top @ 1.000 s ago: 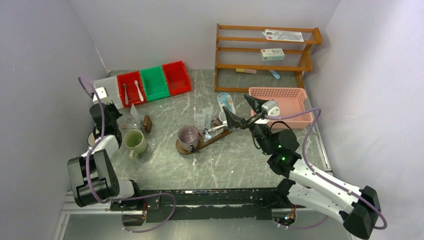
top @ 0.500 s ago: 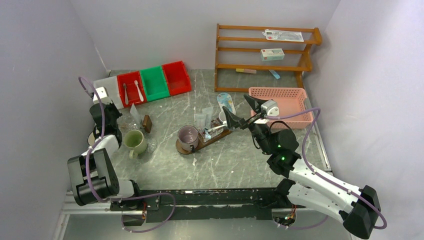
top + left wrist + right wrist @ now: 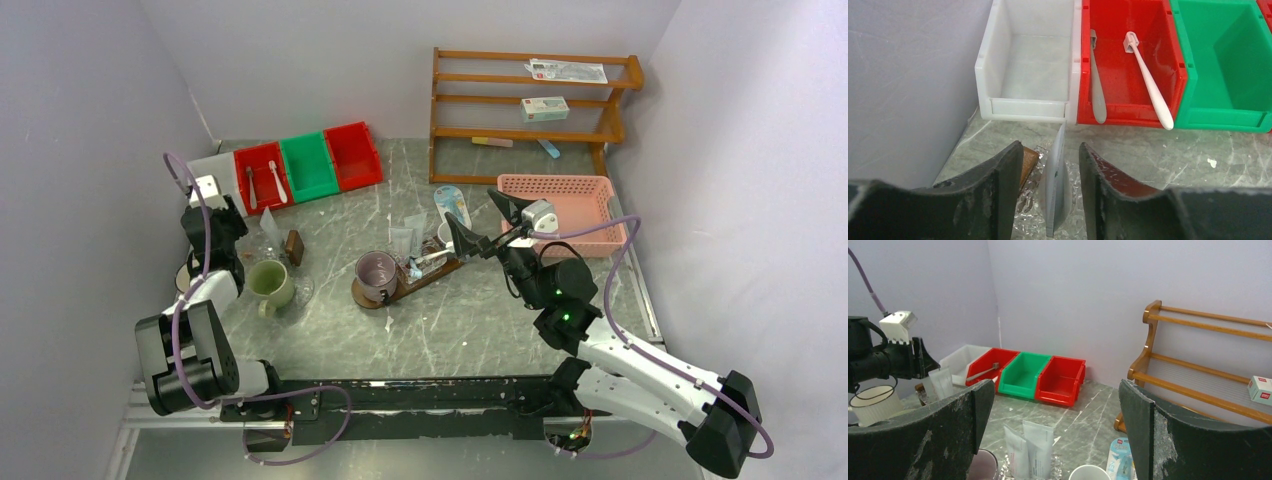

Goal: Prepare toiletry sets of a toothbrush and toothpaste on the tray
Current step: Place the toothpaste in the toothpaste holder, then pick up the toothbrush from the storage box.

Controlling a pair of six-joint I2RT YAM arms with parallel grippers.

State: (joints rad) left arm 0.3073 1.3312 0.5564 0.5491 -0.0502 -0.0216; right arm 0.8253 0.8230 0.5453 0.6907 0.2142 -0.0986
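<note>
The left pincer [image 3: 1049, 149] has just been parted, so the small white tube [image 3: 1055, 190] is left standing between its jaws, beside the wooden block and clear wrapping. The right pincer [image 3: 1055, 390] is held wide apart. That set is judged unfinished.

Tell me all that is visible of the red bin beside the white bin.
The red bin is glossy plastic, open-topped, with a low front lip. It stands on the grey marbled table, flanked closely by the white bin and the green bin. Inside lie a greyish toothbrush and a white toothbrush, heads toward the back, handles reaching the front lip.
</note>
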